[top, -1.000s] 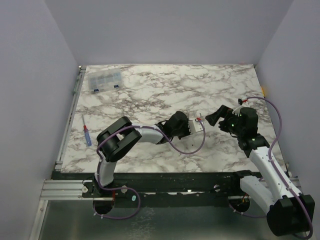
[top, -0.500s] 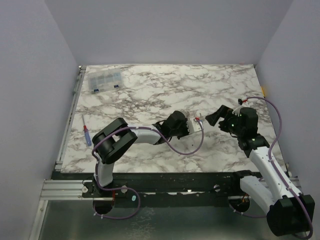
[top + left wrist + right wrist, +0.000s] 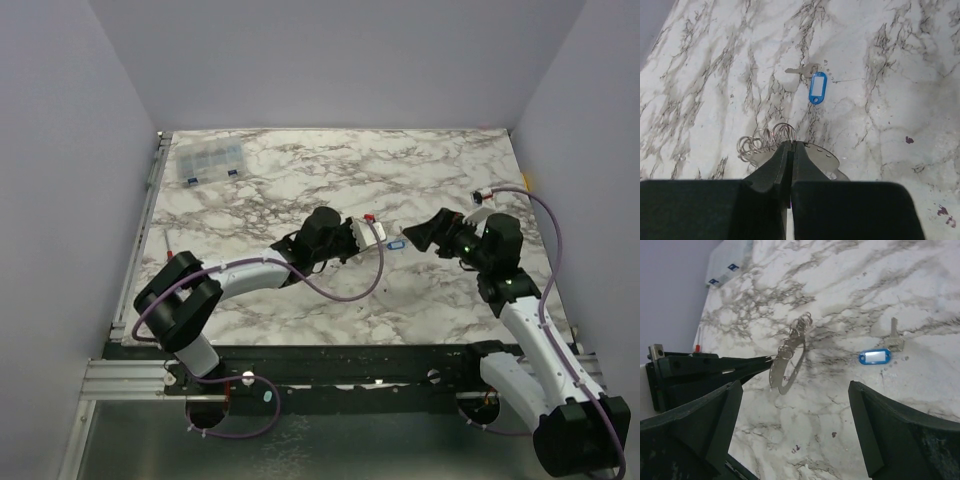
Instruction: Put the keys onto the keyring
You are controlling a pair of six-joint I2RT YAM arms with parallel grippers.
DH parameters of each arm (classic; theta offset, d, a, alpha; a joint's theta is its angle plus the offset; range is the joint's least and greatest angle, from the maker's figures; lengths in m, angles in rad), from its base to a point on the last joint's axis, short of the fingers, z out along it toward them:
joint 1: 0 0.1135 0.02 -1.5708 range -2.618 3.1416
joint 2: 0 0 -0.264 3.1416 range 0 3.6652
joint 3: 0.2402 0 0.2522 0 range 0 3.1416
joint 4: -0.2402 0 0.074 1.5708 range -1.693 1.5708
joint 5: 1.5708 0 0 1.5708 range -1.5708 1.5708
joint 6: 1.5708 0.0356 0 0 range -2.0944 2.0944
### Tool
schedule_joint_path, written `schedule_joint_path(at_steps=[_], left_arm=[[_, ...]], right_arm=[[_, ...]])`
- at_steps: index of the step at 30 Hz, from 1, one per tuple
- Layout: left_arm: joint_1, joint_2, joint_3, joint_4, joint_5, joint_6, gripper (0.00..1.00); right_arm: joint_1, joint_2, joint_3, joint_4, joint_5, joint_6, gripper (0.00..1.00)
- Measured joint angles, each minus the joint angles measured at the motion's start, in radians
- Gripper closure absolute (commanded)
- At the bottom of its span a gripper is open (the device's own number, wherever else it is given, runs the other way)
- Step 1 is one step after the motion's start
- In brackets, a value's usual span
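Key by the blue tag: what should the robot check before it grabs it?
1. Left gripper shut on the loops: ok.
2. Right gripper open, ready to grab: ok.
3. Key flat on the table, nothing on top: ok.
4. Key on the loops: not ok, it lies apart from them.
5. Tag joined to the key or only beside it: cannot tell.
6. Flat metal piece under the left gripper is another key: no.
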Motion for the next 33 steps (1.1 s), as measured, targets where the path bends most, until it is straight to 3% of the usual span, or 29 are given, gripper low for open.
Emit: schedule_joint_path(at_steps=[10,17,23,28,33], left_arm=[[0.028,-0.282,-0.059,-0.055,0.048,-0.059,1.0],[0.059,-0.485,-0.095,-0.111,0.137,-0.071,1.0],[0.064,-0.632,-0.188,-0.145,0.223,-0.089,1.0],[0.068,-0.71,-0.273,-0.132,0.268,-0.111,1.0],[0.071,-0.742,-0.328,-0.106,0.311,-0.146,1.0]], right_arm=[[0.0,-0.014,0.002,0.286,-0.351,-0.016,0.03],[0.0,-0.032,-0.126,0.743,-0.548,0.104,0.09],[0.012,0.026,-0.182,1.022,-0.629,0.193,0.17],[0.086,0.074,-0.173,1.103,-0.652,0.176,0.21],[0.218,0.106,-0.095,0.997,-0.643,0.019,0.27]])
